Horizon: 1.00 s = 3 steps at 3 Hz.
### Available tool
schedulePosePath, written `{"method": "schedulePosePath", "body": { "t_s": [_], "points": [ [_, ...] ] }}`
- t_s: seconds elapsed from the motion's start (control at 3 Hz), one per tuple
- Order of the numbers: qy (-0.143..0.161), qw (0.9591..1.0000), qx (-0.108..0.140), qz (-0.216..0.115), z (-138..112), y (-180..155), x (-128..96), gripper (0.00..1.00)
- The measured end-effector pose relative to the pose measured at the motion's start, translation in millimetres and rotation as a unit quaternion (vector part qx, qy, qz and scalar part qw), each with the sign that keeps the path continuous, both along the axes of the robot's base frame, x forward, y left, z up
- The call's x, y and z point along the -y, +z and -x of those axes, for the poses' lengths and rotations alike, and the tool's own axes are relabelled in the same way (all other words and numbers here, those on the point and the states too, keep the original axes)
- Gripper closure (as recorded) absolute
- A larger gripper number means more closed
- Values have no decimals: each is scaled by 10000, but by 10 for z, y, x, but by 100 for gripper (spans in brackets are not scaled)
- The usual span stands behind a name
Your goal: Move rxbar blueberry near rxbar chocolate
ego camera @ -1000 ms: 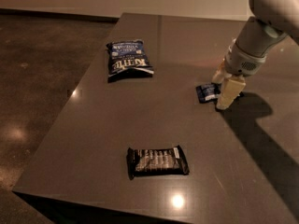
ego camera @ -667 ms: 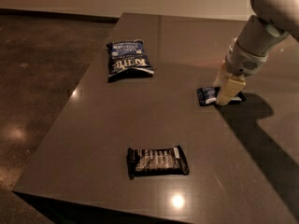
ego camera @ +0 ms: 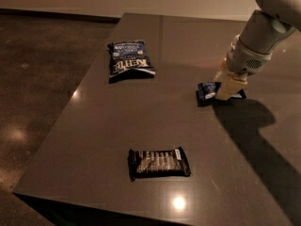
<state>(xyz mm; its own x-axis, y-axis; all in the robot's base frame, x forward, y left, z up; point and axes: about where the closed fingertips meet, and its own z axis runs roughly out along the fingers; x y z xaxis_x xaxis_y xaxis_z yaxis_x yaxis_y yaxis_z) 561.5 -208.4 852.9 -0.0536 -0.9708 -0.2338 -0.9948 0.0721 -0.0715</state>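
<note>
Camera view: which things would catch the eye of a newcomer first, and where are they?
The pale arm comes in from the upper right, and its gripper is down at the rxbar blueberry on the right side of the dark table. The rxbar chocolate lies alone near the front edge, well apart from it. A large blue chip bag lies at the far left.
</note>
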Motion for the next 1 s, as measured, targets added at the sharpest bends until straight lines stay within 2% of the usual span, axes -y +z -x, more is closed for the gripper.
{"method": "schedulePosePath", "body": {
  "t_s": [0.33, 0.67, 1.0],
  "points": [
    [412, 9991, 87, -65, 354, 255, -149, 100],
    [885, 9959, 107, -162, 798, 500, -323, 100],
    [1283, 9914, 20, -269, 1171, 571, -534, 100]
  ]
}}
